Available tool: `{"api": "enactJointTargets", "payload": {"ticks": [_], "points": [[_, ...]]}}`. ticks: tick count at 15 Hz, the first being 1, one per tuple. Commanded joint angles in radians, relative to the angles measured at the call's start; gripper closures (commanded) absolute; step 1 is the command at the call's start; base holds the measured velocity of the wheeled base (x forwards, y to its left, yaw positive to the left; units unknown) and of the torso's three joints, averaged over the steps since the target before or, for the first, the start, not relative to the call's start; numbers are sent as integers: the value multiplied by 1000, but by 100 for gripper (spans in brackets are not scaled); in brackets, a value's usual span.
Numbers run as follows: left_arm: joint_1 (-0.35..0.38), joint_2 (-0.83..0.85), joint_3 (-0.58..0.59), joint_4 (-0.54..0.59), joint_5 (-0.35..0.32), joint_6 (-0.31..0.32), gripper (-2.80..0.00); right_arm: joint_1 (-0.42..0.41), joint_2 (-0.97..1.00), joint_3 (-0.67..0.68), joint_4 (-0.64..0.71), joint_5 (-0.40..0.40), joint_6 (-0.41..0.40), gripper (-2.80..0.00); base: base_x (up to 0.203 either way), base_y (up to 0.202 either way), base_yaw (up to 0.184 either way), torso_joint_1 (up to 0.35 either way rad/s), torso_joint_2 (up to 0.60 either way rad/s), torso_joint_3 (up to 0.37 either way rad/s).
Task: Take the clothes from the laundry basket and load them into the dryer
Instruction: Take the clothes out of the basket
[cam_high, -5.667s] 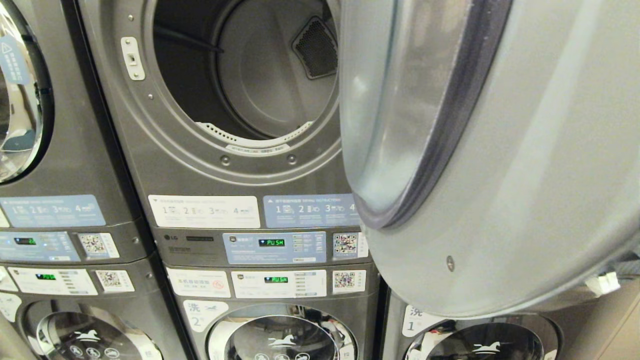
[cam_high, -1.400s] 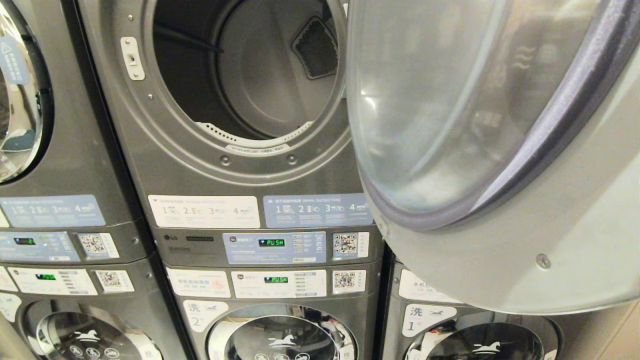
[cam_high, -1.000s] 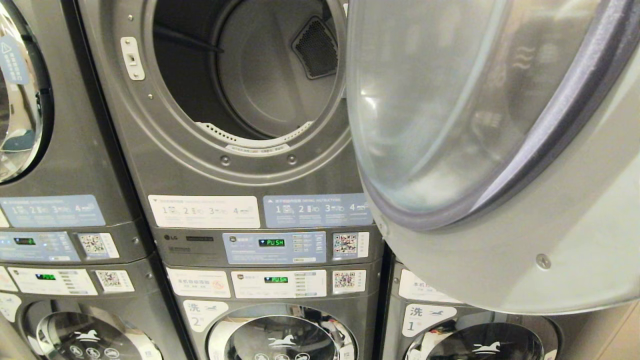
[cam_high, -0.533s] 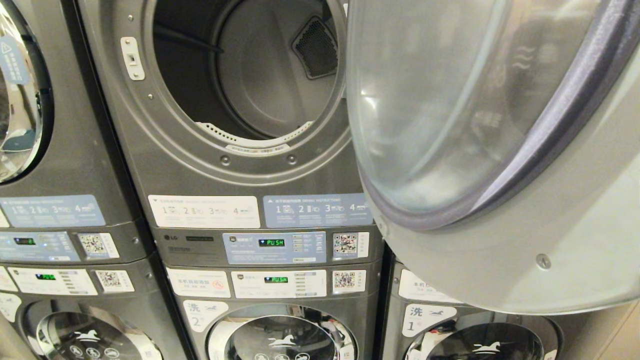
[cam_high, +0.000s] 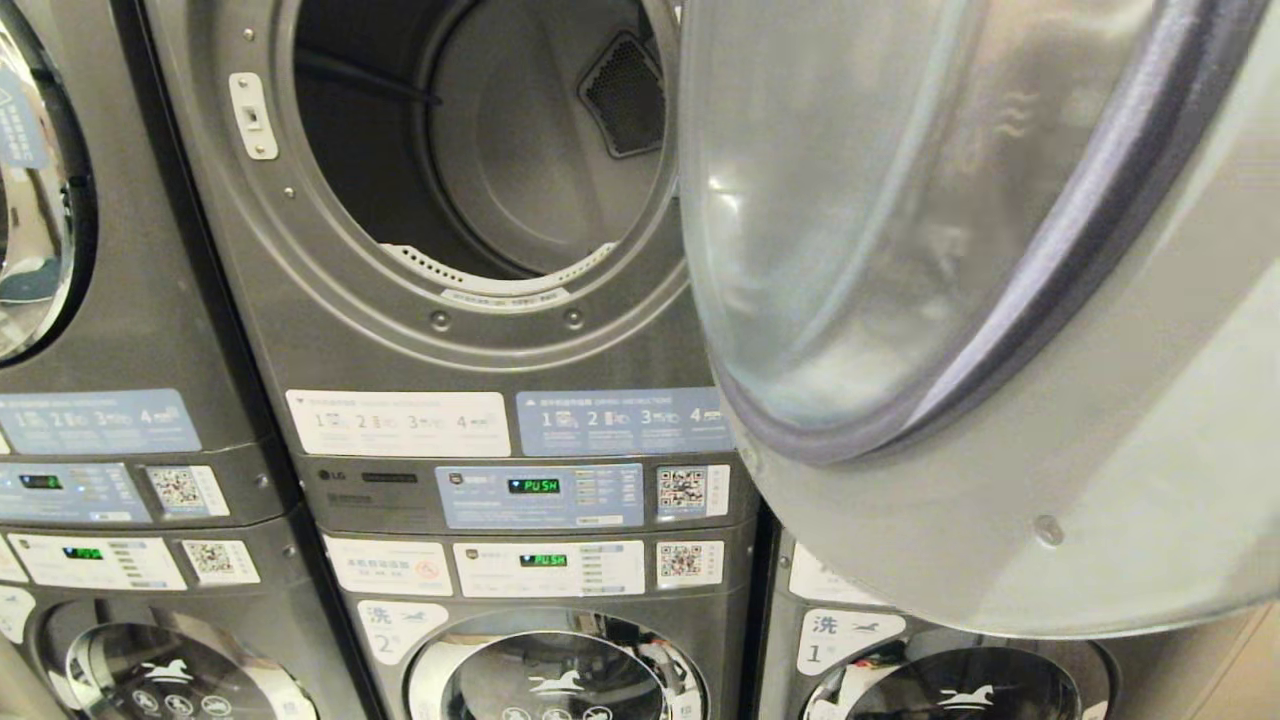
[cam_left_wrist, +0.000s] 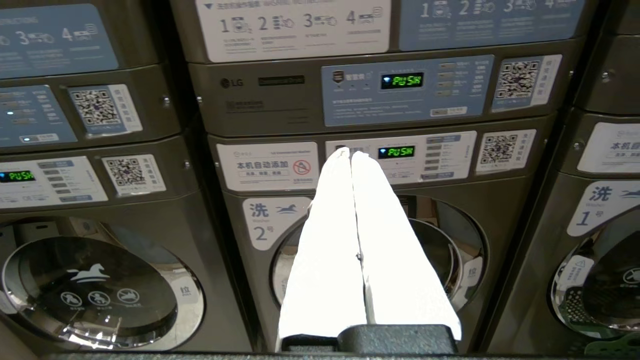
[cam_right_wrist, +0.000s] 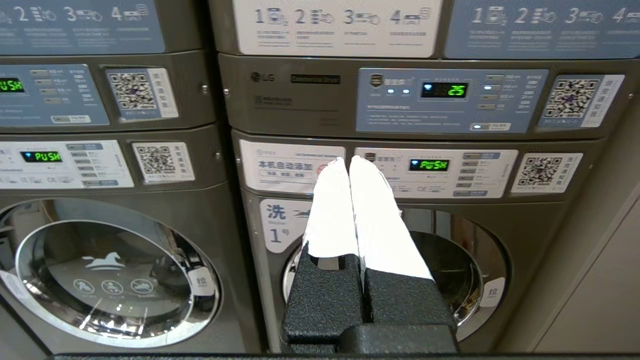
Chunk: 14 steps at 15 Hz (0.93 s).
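Observation:
The dryer (cam_high: 330, 300) fills the head view, its round drum (cam_high: 500, 150) open and empty. Its door (cam_high: 1000, 300) hangs swung out on the right, close to the camera. Neither arm shows in the head view. My left gripper (cam_left_wrist: 351, 155) is shut with nothing between its white fingers, and points at the panel of washer no. 2 (cam_left_wrist: 260, 220) below the dryer. My right gripper (cam_right_wrist: 348, 161) is also shut and empty, in front of washer no. 1 (cam_right_wrist: 277, 222). The laundry basket and the clothes are out of view.
Stacked machines stand on both sides, with a closed door (cam_high: 30, 200) at the left. The dryer's control panel (cam_high: 540, 495) reads PUSH. The open door blocks the right half of the head view. A bit of something green (cam_left_wrist: 617, 347) shows low beside washer no. 1.
The dryer door has swung wider open since the oldest frame. In the last half second the whole head picture shifted slightly left, so the camera moved.

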Motion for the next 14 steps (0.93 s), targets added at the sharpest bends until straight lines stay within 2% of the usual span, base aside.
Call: {"api": "enactJointTargets", "payload": {"ticks": [1,14], "points": [[1,0,2,-1,0,0,0,0,0,0,0,0,0,0,1,-187,3,5,2,4],[1,0,2,-1,4,-8,0,0,0,0,0,0,-1,0,0,-187,2,3,2,3]]}}
